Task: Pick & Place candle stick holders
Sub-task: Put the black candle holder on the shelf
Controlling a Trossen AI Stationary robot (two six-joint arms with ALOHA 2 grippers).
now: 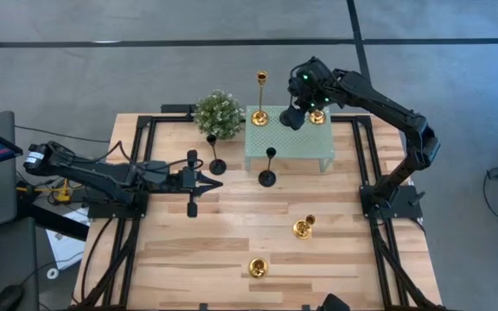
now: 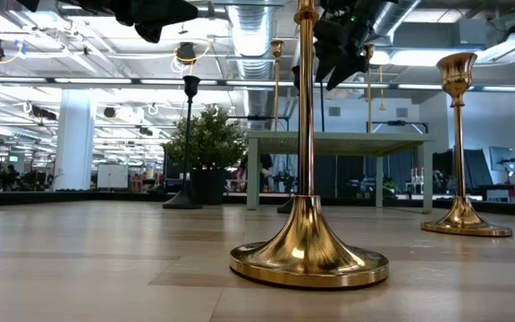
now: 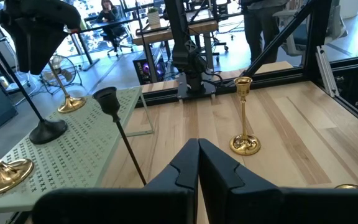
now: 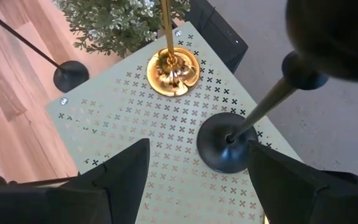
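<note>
1. We see our right gripper [image 1: 296, 114] hovering over the mint green stand [image 1: 301, 149], at the table's 12 o'clock edge. Its fingers [image 4: 120, 171] are spread wide and hold nothing.
2. A black holder [image 4: 229, 146] stands on the stand between those open fingers in the right wrist view; whether they touch it we cannot tell.
3. A tall gold holder [image 1: 260, 97] stands on the stand's far left corner, at about 10 o'clock from the right gripper.
4. Our left gripper [image 1: 207, 180] is raised high at the table's 9 o'clock side, its fingers [image 3: 185, 168] pressed together on nothing.
5. Two more black holders are on the wood: one [image 1: 215, 155] just beside the green plant [image 1: 219, 112], the other [image 1: 268, 169] at the stand's near edge.
6. Two gold holders stand toward 5 and 6 o'clock: one [image 1: 303, 227] nearer the right arm's base, one [image 1: 258, 267] near the front edge.
</note>
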